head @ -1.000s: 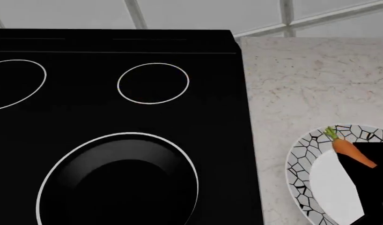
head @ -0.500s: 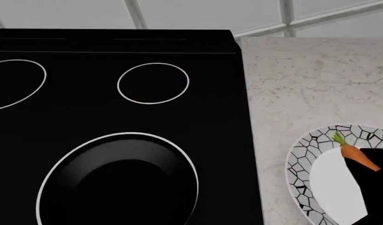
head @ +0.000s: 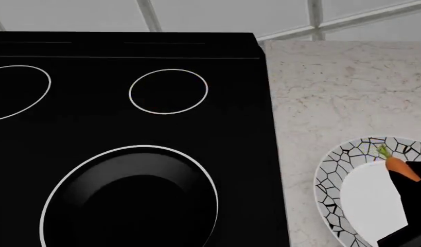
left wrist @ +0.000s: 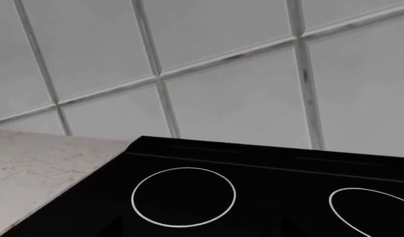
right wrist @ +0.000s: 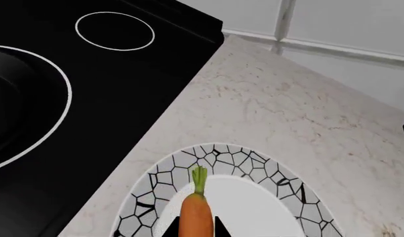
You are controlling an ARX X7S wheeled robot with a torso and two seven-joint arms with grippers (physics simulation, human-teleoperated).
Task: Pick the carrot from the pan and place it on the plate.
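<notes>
The carrot (head: 401,168) is orange with a green stem stub. My right gripper (head: 411,179) is shut on it and holds it over the plate (head: 332,177), a white-centred plate with a black crackle rim on the counter at the lower right. In the right wrist view the carrot (right wrist: 196,217) sits between the two black fingertips (right wrist: 164,230), stem pointing at the plate's far rim (right wrist: 231,154). The glossy black pan (head: 132,203) sits empty on the front burner of the stove; it also shows in the right wrist view (right wrist: 14,98). My left gripper does not show against the black stove.
The black glass stovetop (head: 231,128) has white burner rings at the back (head: 169,91) and far left (head: 18,92). The speckled stone counter (head: 348,87) lies to its right. A grey tiled wall (left wrist: 222,74) runs behind.
My right gripper has carried the carrot to the right and a little lower over the plate. The pan and plate have not moved.
</notes>
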